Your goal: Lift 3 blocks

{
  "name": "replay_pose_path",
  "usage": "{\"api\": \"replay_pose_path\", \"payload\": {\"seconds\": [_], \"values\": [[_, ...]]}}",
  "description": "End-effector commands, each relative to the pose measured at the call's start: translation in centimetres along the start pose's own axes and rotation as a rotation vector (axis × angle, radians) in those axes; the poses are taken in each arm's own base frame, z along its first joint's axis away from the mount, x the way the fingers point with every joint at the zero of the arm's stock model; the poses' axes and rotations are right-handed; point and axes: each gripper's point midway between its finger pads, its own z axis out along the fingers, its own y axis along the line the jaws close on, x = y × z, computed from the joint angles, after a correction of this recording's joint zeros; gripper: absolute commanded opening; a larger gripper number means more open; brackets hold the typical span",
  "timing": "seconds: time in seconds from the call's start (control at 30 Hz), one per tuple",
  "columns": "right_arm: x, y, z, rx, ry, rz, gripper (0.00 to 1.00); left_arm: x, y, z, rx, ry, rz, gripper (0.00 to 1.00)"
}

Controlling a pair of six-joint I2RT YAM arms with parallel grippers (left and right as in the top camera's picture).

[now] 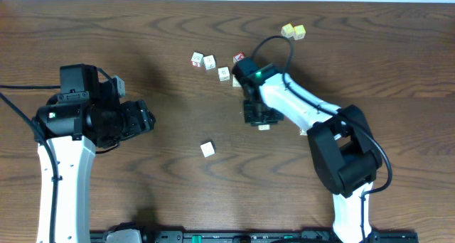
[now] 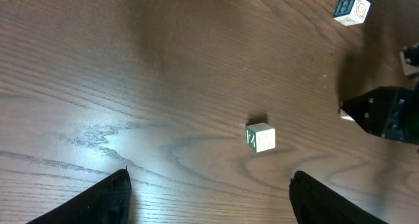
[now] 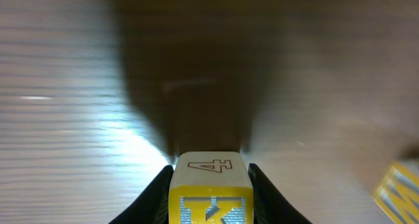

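Observation:
My right gripper [image 3: 211, 166] is shut on a block [image 3: 211, 191] with a yellow K face and a pale face showing a red 4. From overhead that gripper [image 1: 257, 116] is at mid-table, and only a pale corner of the held block [image 1: 264, 127] peeks out below it. A second block [image 1: 207, 149], white with green lettering, lies alone on the wood and shows ahead of my left gripper [image 2: 209, 178]. That gripper [image 1: 148, 119] is wide open and empty. A third block [image 3: 397, 185] with a yellow face shows at the right edge.
Several pale cubes [image 1: 210, 62] and a red-faced cube [image 1: 239, 57] lie in a loose row behind the right gripper. Two plain yellow cubes [image 1: 293, 31] sit at the far edge. The right arm [image 1: 313, 111] stretches across the right half.

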Motion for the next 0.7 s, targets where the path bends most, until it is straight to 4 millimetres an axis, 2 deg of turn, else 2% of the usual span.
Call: {"api": "replay_pose_path", "payload": {"seconds": [0.0, 0.13, 0.37, 0.43, 0.57, 0.67], "values": [[-0.1, -2.7, 0.8, 0.035, 0.045, 0.132, 0.17, 0.0, 0.5, 0.3, -0.016, 0.007, -0.017, 0.78], [0.2, -4.8, 1.0, 0.054, 0.087, 0.180, 0.18, 0.1, 0.5, 0.3, -0.016, 0.007, -0.017, 0.78], [0.1, -6.6, 1.4, 0.055, 0.116, 0.229, 0.20, 0.1, 0.5, 0.3, -0.016, 0.007, -0.017, 0.78], [0.6, -6.7, 1.3, 0.050, 0.139, 0.228, 0.20, 0.1, 0.5, 0.3, -0.016, 0.008, -0.017, 0.78], [1.2, -6.8, 1.3, 0.062, 0.160, 0.205, 0.28, 0.1, 0.5, 0.3, -0.017, 0.008, -0.018, 0.78], [1.3, -6.9, 1.5, 0.063, 0.166, 0.197, 0.29, 0.1, 0.5, 0.3, -0.016, 0.009, -0.018, 0.78]]}}
